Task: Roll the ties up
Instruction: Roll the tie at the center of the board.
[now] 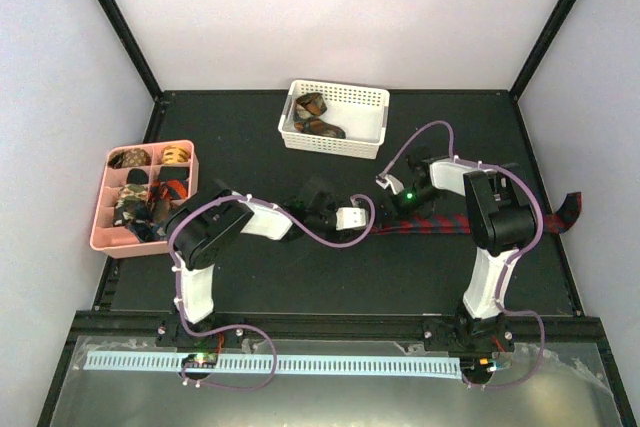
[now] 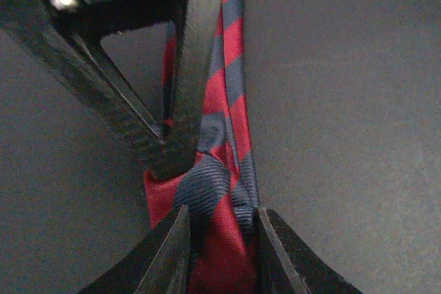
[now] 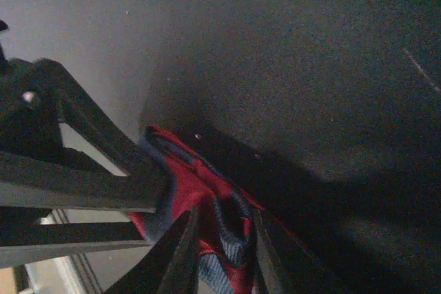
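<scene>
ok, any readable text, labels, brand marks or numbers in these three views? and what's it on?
None: no readable text in any view.
The red striped tie, white basket and pink tray carry no lettering.
The only sign is a green light on the right arm, with no text by it.

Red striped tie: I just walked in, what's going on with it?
Both robot hands are on it. The left hand is shut on the tie near one end, and the right hand pinches the folded fabric beside it. The rest lies stretched across the black table, not yet rolled.
</scene>
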